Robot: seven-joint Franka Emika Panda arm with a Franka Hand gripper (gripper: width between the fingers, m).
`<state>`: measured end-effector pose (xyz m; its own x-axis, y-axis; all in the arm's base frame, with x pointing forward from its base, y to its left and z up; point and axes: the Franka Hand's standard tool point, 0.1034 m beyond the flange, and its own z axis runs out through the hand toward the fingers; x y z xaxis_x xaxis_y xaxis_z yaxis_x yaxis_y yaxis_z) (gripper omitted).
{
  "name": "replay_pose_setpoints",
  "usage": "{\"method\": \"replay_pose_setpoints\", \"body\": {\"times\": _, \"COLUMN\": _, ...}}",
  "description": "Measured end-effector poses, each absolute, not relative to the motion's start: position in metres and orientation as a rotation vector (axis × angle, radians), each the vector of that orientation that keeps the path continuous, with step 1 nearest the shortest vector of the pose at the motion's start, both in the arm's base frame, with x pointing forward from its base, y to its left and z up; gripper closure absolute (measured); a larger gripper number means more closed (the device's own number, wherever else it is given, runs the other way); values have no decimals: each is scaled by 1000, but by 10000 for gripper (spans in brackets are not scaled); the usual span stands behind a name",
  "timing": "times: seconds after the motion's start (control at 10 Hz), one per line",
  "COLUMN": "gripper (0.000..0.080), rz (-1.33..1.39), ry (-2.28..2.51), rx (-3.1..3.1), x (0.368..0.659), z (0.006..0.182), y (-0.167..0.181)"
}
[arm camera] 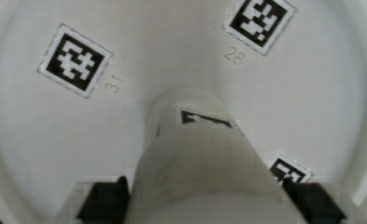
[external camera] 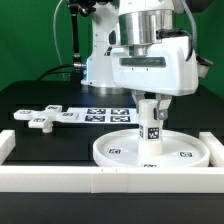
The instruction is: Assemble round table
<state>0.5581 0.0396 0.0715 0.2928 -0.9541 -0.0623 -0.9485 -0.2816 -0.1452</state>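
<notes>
The large rimmed round disc [external camera: 112, 152] lies flat on the black table just behind the front rail. The short cylindrical leg [external camera: 151, 136] stands upright at its middle, with a tag on its side. My gripper [external camera: 150, 106] comes straight down over the leg and is shut on its upper part. In the wrist view the leg [arm camera: 206, 150] runs between my two black fingers [arm camera: 105, 198], which press on both of its sides, with the disc [arm camera: 109, 130] and its tags below. The cross-shaped foot [external camera: 40, 118] lies loose on the table at the exterior view's left.
The marker board [external camera: 105, 113] lies behind the disc. The long white border rail [external camera: 60, 180] runs along the front and up both sides. The robot's base [external camera: 100, 60] stands at the back.
</notes>
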Motion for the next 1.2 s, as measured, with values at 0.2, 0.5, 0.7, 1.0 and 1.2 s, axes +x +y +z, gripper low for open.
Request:
{"method": "replay_pose_setpoints", "body": {"times": 0.2, "gripper": 390, "rz": -43, "ry": 1856, "rx": -2329, "x": 558, "z": 72, "y": 40}}
{"method": "replay_pose_setpoints", "body": {"times": 0.5, "gripper": 167, "rz": -40, "ry": 1834, "rx": -2341, "x": 558, "z": 72, "y": 42}}
{"method": "replay_pose_setpoints", "body": {"times": 0.7, "gripper": 155, "rz": 16, "ry": 1602, "rx": -2532, "x": 558, "z": 80, "y": 54}}
{"method": "replay_pose_setpoints", "body": {"times": 1.0, "gripper": 151, "rz": 37, "ry": 1454, "rx": -2614, "x": 542, "z": 100, "y": 63}}
{"method": "replay_pose_setpoints", "body": {"times": 1.2, "gripper": 151, "rz": 11, "ry": 1512, "rx": -2556, "x": 525, "z": 113, "y": 63}}
